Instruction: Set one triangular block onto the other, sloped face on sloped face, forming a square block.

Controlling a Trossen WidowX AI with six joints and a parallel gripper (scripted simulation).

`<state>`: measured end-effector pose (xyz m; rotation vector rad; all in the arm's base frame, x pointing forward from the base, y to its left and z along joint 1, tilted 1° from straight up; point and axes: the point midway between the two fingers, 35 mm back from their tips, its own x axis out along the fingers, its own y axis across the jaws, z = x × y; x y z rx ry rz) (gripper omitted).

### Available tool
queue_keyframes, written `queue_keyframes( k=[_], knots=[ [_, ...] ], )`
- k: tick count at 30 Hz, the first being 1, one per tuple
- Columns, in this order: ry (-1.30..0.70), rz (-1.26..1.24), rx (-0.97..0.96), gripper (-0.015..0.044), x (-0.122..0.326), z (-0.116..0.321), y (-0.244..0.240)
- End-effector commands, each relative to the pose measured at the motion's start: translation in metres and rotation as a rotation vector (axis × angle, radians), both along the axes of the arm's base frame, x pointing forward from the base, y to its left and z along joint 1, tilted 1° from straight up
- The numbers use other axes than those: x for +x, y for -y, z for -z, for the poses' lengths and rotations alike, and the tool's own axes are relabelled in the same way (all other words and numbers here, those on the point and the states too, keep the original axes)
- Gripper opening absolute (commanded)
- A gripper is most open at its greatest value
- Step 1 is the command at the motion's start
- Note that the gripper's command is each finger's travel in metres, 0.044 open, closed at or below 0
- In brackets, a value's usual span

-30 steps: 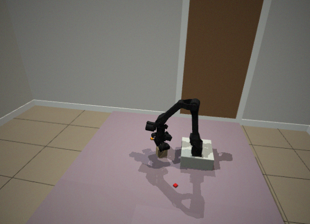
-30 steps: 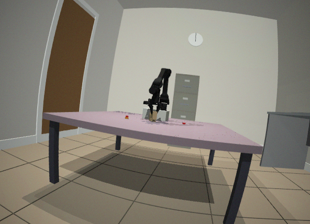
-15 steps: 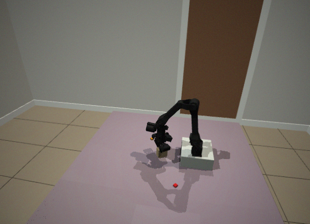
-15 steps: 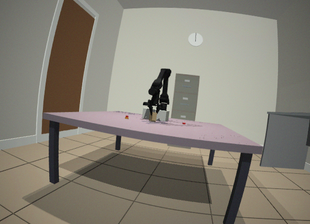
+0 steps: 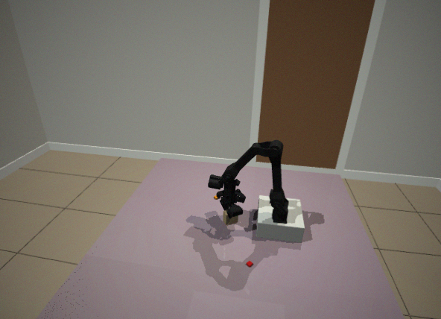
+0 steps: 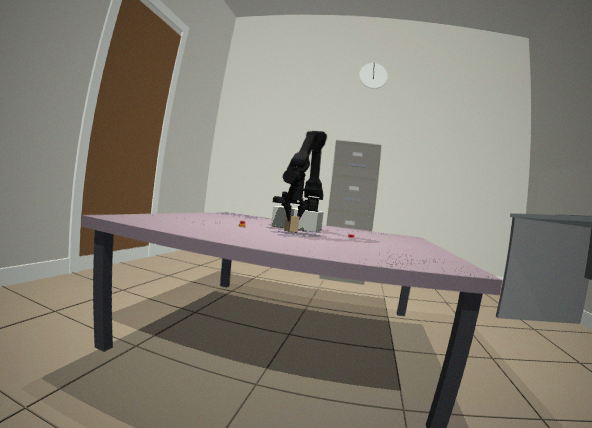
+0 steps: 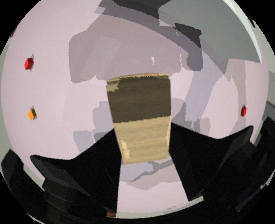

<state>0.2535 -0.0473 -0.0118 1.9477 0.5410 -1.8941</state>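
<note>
Gripper (image 5: 232,212) (image 6: 295,217) (image 7: 141,127) first, then, from my seat away from the table: in the top view it points down just below the middle of the frame, clamped on wood. The wooden blocks (image 5: 231,220) (image 6: 294,225) (image 7: 140,102) show only as a small tan patch beneath it, left of the white pedestal box (image 5: 279,233) (image 6: 311,222). A lone red piece (image 5: 249,264) (image 6: 351,235) (image 7: 243,111) lies lower down in the frame, and an orange piece (image 5: 215,197) (image 6: 242,226) (image 7: 32,114) peeks out left of the arm.

Exterior view: the blocks appear near the centre of the frame, low at the pink tabletop (image 6: 200,234), with the fingers astride them. I can't make out the sloped joint at this size. Another red piece (image 6: 242,222) (image 7: 29,63) is with the orange one, left of the arm.

Wrist view: black fingers come in from lower left and lower right onto the sides of the upper triangular block (image 7: 140,137), in the middle of the frame. A thin pale strip shows along its far edge (perhaps the lower triangular block, though shadow muddles it).

I judge this to be the seating step, close to done. Next I'd confirm the top is level and the ends even, nudging gently if needed, then open evenly and lift straight up. A sideways drag could shift the lower half.
</note>
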Motion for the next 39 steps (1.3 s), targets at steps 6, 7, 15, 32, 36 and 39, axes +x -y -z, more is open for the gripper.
queue_keyframes(
  k=[6,7,15,32,36,39],
  knots=[
    [-0.003,-0.004,-0.003,0.0000,-0.0004,0.0011,0.0008],
    [-0.003,-0.004,-0.003,0.0000,-0.0004,0.0011,0.0008],
    [-0.004,-0.004,0.000,0.0000,-0.0004,0.0012,0.0005],
    [-0.006,-0.003,0.011,0.0000,-0.0004,0.0009,-0.0009],
    [-0.006,-0.003,0.011,0.0000,-0.0004,0.0009,-0.0010],
    [-0.006,-0.003,0.011,0.0000,-0.0005,0.0010,-0.0009]
  ],
)
